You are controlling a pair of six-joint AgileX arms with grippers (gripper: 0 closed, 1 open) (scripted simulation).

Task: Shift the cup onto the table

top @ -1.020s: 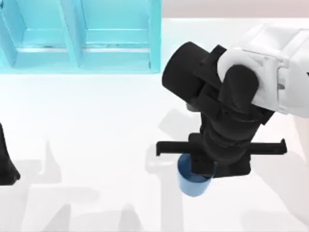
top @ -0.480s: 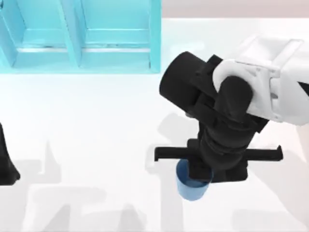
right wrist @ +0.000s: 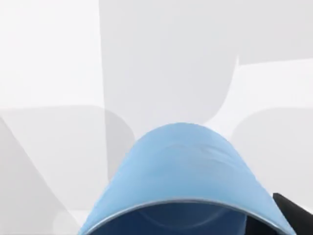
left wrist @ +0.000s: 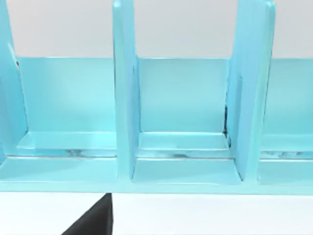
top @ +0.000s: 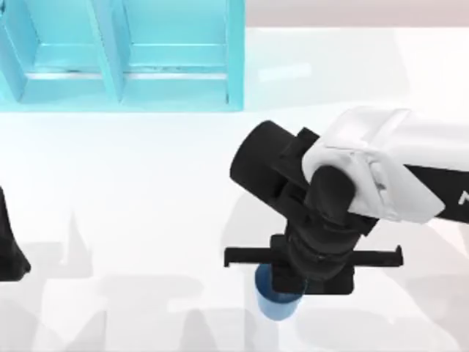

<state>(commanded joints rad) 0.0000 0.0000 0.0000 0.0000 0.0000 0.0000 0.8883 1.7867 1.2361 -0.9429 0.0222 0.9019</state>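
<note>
The small blue cup [top: 272,304] sits at the near middle of the white table [top: 146,183], partly hidden under my right arm. My right gripper [top: 293,282] points straight down and is shut on the cup at its rim. In the right wrist view the cup [right wrist: 183,171] is close up, and a black fingertip [right wrist: 293,215] touches its edge. I cannot tell whether the cup's base touches the table. My left gripper [top: 11,249] is parked at the table's left edge.
A teal-blue compartmented shelf unit [top: 124,55] stands along the far left of the table. The left wrist view faces its open compartments [left wrist: 186,122]. White tabletop stretches between the shelf and the cup.
My right arm has carried the cup a little left and toward the near edge, and the cup looks slightly smaller, as if lower. The left arm has not moved.
</note>
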